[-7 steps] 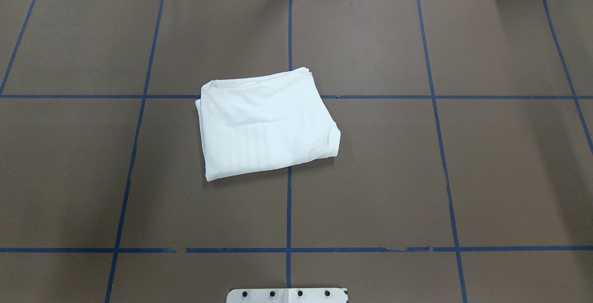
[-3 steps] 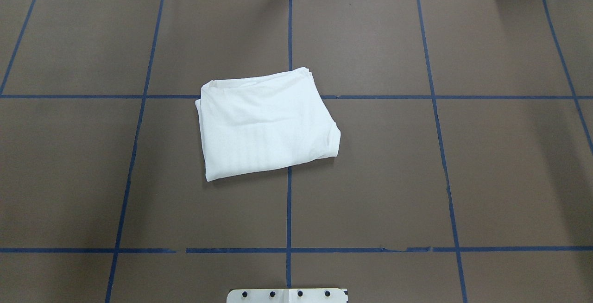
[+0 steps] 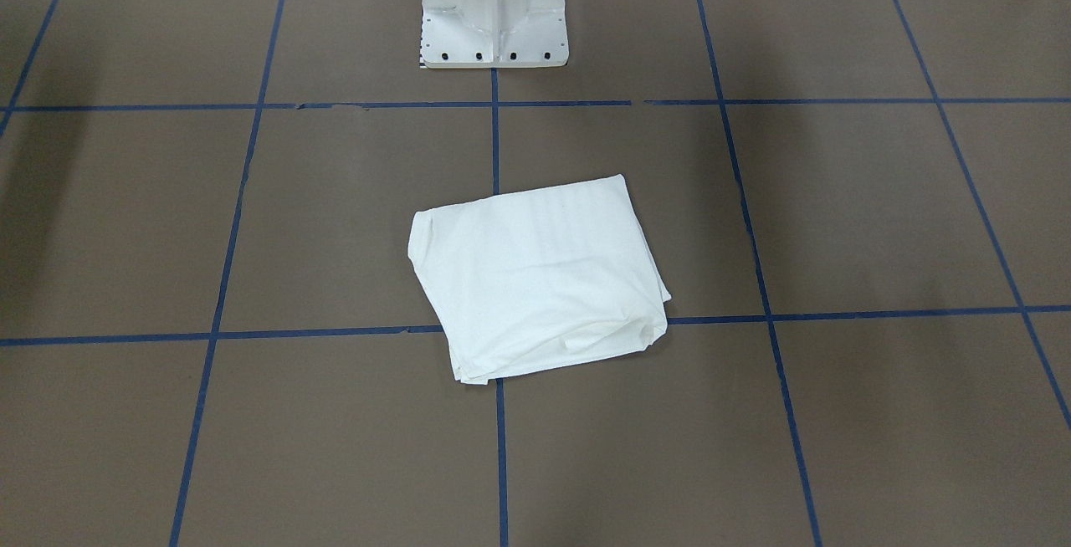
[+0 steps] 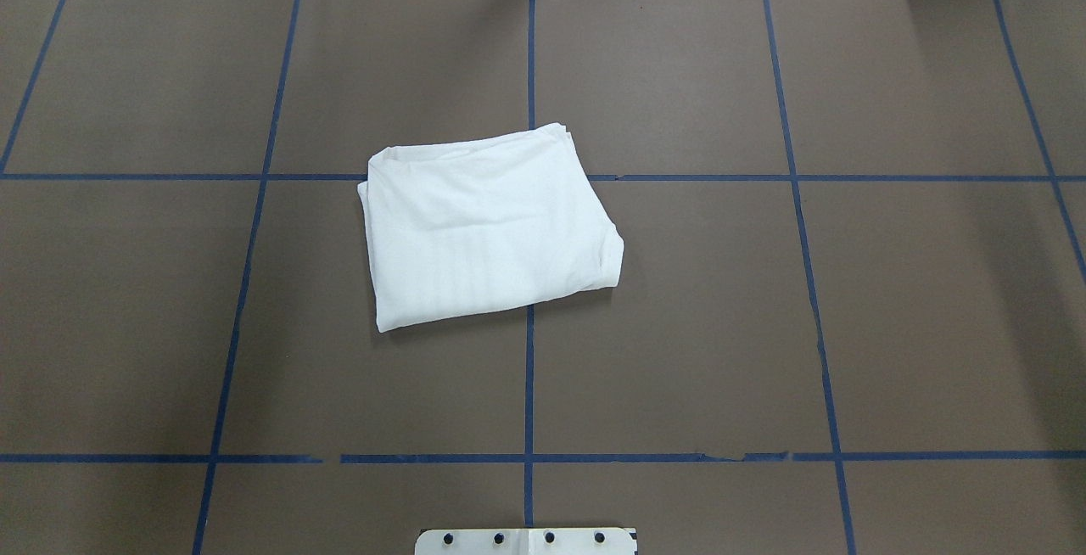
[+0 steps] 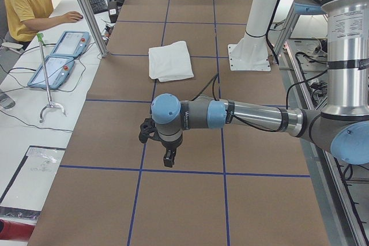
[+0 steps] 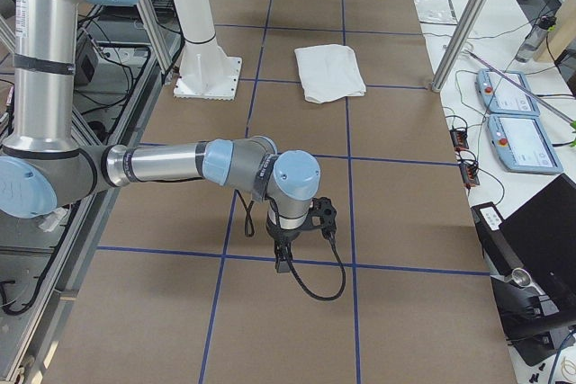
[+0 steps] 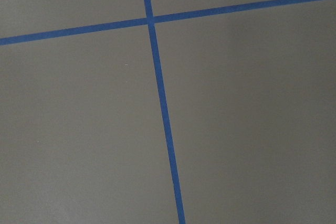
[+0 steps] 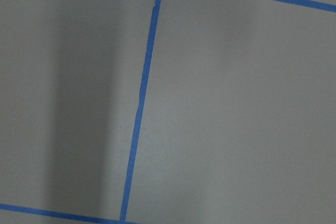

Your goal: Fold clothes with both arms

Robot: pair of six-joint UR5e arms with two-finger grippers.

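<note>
The white T-shirt (image 4: 488, 228) lies folded into a compact rectangle near the middle of the brown table; no text, collar or label shows. It also shows in the front view (image 3: 535, 275) and both side views (image 5: 169, 61) (image 6: 330, 72). The left gripper (image 5: 168, 159) hangs over the table far from the shirt, toward the left end. The right gripper (image 6: 282, 263) hangs likewise toward the right end. Both show only in the side views, so I cannot tell whether they are open or shut. Neither touches the shirt. The wrist views show only table and blue tape.
The white pedestal base (image 3: 494, 20) stands at the robot's edge of the table. Blue tape lines (image 4: 529, 385) grid the brown surface. An operator (image 5: 26, 4) sits beyond the far edge by teach pendants (image 5: 57, 61). A metal post (image 6: 468, 33) stands at that edge.
</note>
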